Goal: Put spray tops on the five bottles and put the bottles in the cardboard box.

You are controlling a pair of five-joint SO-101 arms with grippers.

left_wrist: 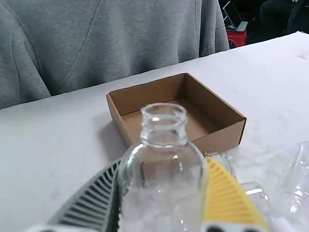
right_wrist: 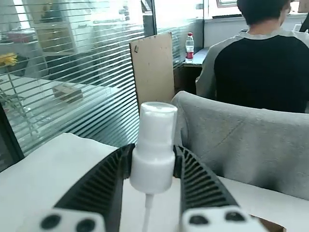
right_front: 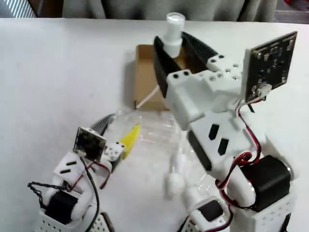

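Open-necked bottle (left_wrist: 163, 188) sits in left pincer (left_wrist: 164, 164) before cardboard box (left_wrist: 145, 94).

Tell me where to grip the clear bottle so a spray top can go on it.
Take the bottle by its round body below the shoulder, from the side, one finger on each flank, as the left gripper has it. It is upright, so the open neck is likely left clear for the spray top in the right gripper.

The shallow brown cardboard box (left_wrist: 222, 137) lies open-topped, but the right arm's black claw (right_front: 172, 39), gripping a white plastic spray top (right_front: 174, 28), hangs over it (blocking the way down). Loose clear bottles (right_front: 176, 176) crowd the white table (right_front: 58, 72) between the arms.
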